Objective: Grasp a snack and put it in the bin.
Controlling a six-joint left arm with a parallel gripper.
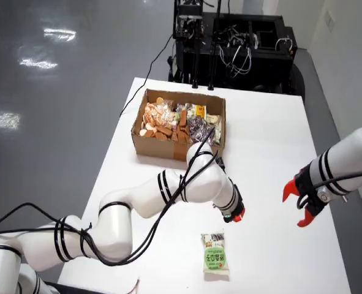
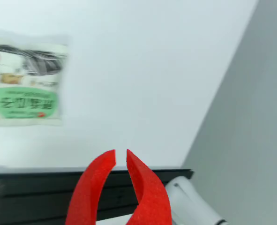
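Working arm — white, six-jointed, black bands at the joints, black cables looped along its length. It enters the overhead view from the lower left, bends at an elbow and reaches up and right, the wrist turned downward. Its claw [image 1: 234, 215] points down, only a red tip showing past the black wrist in that view. In the wrist-mounted view the claw [image 2: 121, 157] shows two red curved fingers [image 2: 92, 187] whose tips nearly meet, a thin slit between them, nothing held.

Second arm — white, entering from the right edge of the overhead view, red claw [image 1: 297, 207] spread apart, empty.
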